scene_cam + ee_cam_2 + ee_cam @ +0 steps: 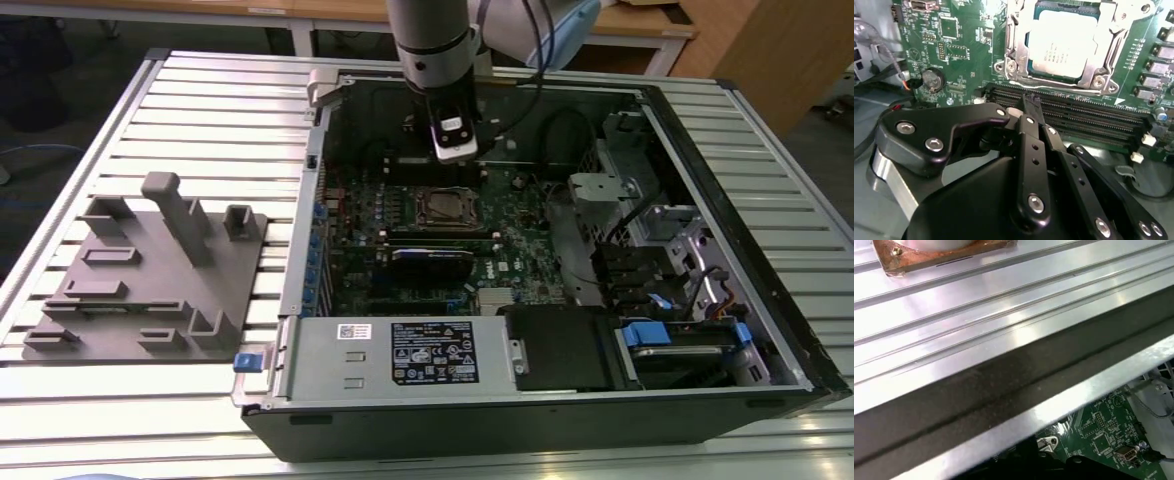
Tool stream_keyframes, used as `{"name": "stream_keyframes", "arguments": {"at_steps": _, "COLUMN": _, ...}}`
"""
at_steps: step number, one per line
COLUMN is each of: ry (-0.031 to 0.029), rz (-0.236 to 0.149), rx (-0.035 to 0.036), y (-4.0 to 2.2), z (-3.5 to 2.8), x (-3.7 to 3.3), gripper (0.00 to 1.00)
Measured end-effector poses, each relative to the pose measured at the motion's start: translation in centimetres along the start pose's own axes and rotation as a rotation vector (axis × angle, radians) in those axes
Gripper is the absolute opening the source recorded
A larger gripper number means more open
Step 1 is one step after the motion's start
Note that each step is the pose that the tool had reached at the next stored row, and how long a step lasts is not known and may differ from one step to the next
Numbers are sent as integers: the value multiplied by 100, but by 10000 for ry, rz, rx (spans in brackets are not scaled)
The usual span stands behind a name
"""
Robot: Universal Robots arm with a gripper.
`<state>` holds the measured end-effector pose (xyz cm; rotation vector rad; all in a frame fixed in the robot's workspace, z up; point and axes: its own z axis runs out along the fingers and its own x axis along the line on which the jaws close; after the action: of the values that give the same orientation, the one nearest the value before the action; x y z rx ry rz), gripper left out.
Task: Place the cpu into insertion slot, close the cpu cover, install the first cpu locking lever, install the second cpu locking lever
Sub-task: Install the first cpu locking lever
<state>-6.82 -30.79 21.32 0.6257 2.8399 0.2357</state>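
With the cpu [1066, 42] seated in the insertion slot [1019, 60] under the lowered cpu cover [1106, 50], the tool [1031, 102], fingers pressed together and empty, hovers near and could scrape the memory slots [1079, 112] if misaligned.

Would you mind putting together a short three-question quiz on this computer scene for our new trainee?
1. True or false: the cpu sits on the motherboard with the cover frame closed around it.
2. In the second wrist view, the gripper is nearest to: A) the long black slots; B) a keyboard; C) a screwdriver.
3. What does the gripper hold?

Key: 1 true. 2 A. 3 nothing; it is shut and empty.
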Motion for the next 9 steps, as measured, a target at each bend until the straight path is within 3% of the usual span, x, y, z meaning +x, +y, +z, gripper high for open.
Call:
{"name": "stream_keyframes", "arguments": {"at_steps": 6, "ry": -8, "rz": 2, "rx": 14, "y": 1, "z": -2, "x": 0, "gripper": 10}}
{"name": "stream_keyframes", "arguments": {"at_steps": 7, "ry": 0, "rz": 10, "rx": 41, "y": 2, "z": -2, "x": -1, "gripper": 10}}
{"name": "stream_keyframes", "arguments": {"at_steps": 8, "ry": 47, "rz": 25, "rx": 121, "y": 2, "z": -2, "x": -1, "gripper": 10}}
{"name": "stream_keyframes", "arguments": {"at_steps": 9, "ry": 144, "rz": 52, "rx": 237, "y": 2, "z": -2, "x": -2, "gripper": 10}}
